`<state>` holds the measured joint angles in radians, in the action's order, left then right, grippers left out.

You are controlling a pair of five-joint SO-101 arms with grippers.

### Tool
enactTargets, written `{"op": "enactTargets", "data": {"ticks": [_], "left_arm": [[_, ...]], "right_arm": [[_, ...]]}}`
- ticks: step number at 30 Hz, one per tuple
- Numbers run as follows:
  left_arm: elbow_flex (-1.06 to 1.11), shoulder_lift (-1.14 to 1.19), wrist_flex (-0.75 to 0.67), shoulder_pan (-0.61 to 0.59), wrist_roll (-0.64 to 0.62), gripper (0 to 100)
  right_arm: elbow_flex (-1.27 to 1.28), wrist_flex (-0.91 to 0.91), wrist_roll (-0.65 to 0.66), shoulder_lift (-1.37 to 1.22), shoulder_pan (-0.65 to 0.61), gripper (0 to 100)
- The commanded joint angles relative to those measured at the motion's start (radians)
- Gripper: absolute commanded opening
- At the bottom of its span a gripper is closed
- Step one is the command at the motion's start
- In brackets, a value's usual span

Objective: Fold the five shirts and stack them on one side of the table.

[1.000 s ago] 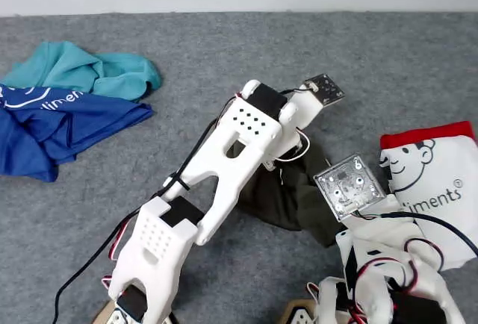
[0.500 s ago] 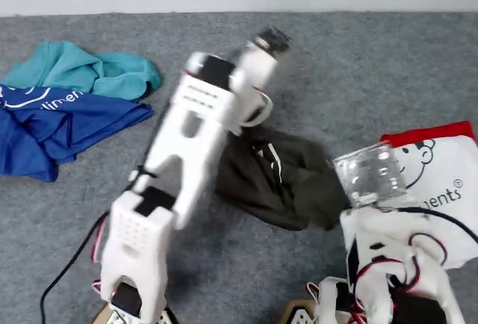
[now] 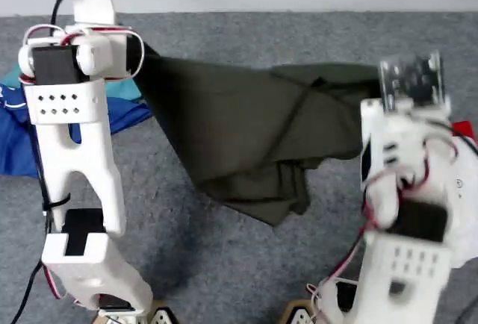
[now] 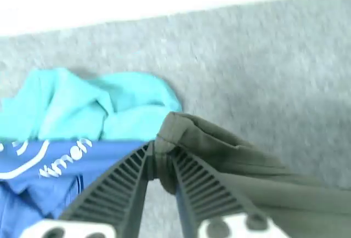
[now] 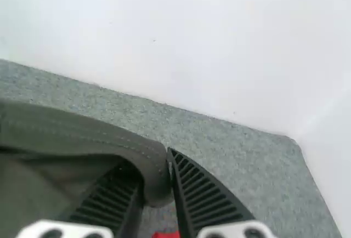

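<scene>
Olive shirt point(image 3: 246, 130): strung out in the air between my two arms over the middle of the tabletop point(image 3: 224, 264). Its top edge is taut and its lower part hangs in a bunched fold.
Left claw point(image 4: 159, 164): closed tight on one corner hem of the olive shirt, the cloth pinched between the ribbed pads.
Right claw point(image 5: 167, 172): clamped on the opposite edge, with a thick rolled hem between the jaws.
Step in hand: I judge this to be the spread-out before the first fold, with no fold made yet.
Next move: I'd lower both arms together, keeping the tension even so the shirt lies flat. The hanging clump needs shaking loose first.
Other shirts: a teal shirt point(image 4: 98, 112) and a blue shirt point(image 4: 49, 166) lie crumpled together beside the left arm, unfolded.
Hard to make out: I can't tell whether the hanging fold touches the tabletop. The right arm covers that side of the tabletop, so I can't count all five shirts.
</scene>
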<state>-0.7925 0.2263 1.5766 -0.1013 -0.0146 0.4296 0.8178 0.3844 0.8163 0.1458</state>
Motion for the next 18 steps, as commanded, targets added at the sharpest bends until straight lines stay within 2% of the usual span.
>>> {"op": "enactTargets", "data": {"ticks": [1, 6, 12, 16, 17, 18], "left_arm": [[-0.028, 0.034, -0.141, -0.011, 0.011, 1], [-0.036, 0.233, -0.356, -0.012, 0.009, 1], [-0.111, 0.408, -0.689, 0.002, 0.009, 1], [-0.344, 0.425, -0.701, 0.018, 0.003, 1], [-0.403, 0.419, -0.695, 0.023, 0.003, 1], [-0.470, 0.417, -0.681, 0.029, 0.003, 1]], "right_arm": [[-0.212, -0.028, 0.029, -0.277, -0.005, 0.9], [-0.640, 0.022, 0.032, -0.742, -0.007, 0.9], [-1.444, 0.211, 0.029, -1.267, -0.088, 0.9], [-2.036, 0.338, 0.029, -1.481, -0.137, 0.9], [-2.136, 0.363, 0.029, -1.503, -0.147, 0.9], [-2.117, 0.371, 0.031, -1.494, -0.150, 0.9]]}}
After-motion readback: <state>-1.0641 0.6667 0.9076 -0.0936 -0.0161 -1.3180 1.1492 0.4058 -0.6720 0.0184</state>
